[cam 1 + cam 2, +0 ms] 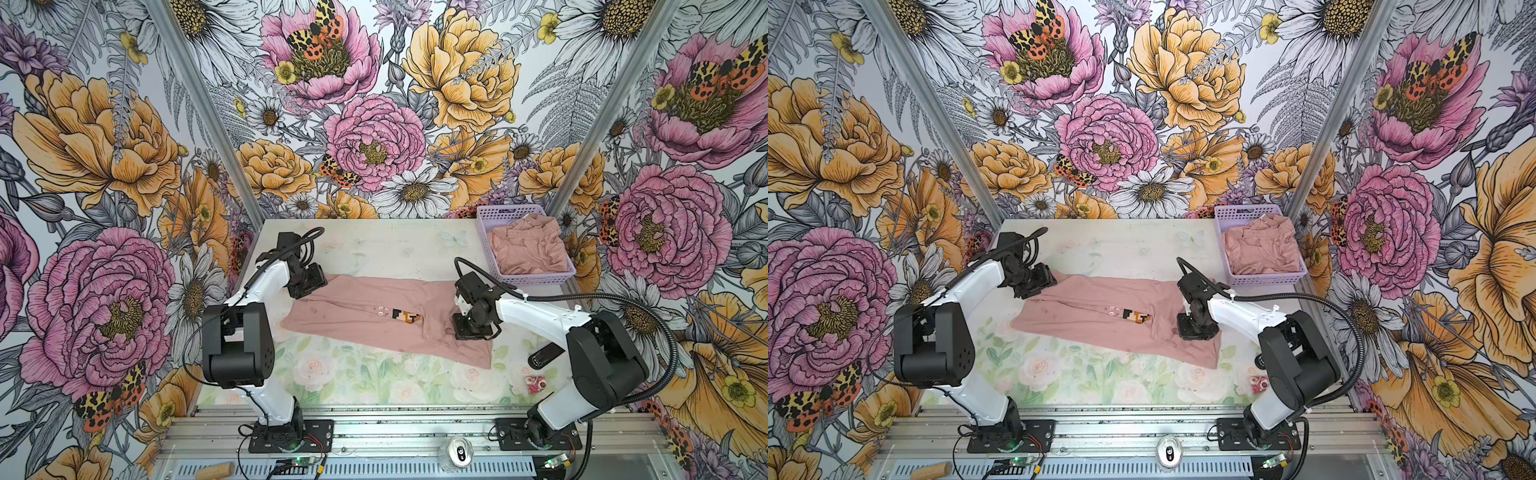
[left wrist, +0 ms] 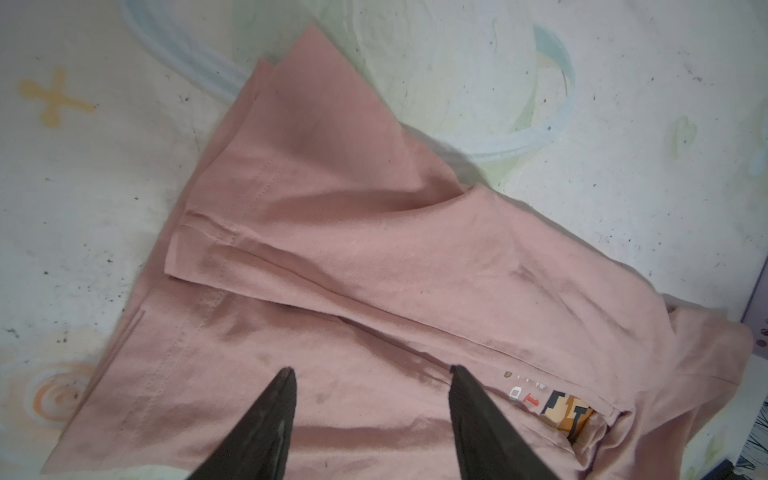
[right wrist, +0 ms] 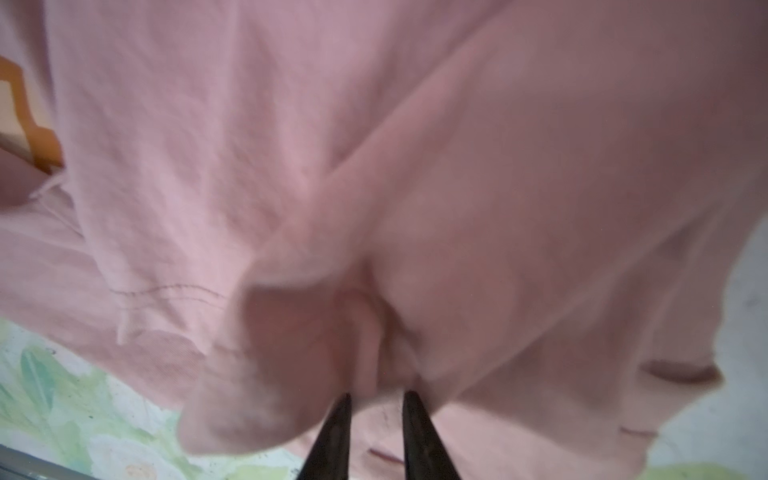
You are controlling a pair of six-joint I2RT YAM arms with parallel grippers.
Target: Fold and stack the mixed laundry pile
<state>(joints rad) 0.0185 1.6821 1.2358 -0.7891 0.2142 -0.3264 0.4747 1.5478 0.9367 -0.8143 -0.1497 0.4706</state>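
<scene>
A dusty-pink T-shirt (image 1: 353, 316) (image 1: 1084, 316) lies spread across the middle of the table in both top views, partly folded lengthwise. Its pixel-art print (image 1: 405, 316) (image 2: 565, 415) peeks out beside a fold. My left gripper (image 1: 307, 286) (image 2: 372, 370) hovers open over the shirt's left end with nothing between its fingers. My right gripper (image 1: 471, 330) (image 3: 377, 395) points down at the shirt's right end. Its jaws are partly open and pinch no part of the shirt (image 3: 415, 166). More pink garments (image 1: 525, 247) (image 1: 1260, 245) lie heaped in the basket.
The lavender perforated basket (image 1: 536, 277) (image 1: 1266, 277) stands at the back right corner. A black object (image 1: 545, 355) and a small red-and-white item (image 1: 535, 383) lie near the right arm's base. A can (image 1: 459, 451) sits on the front rail.
</scene>
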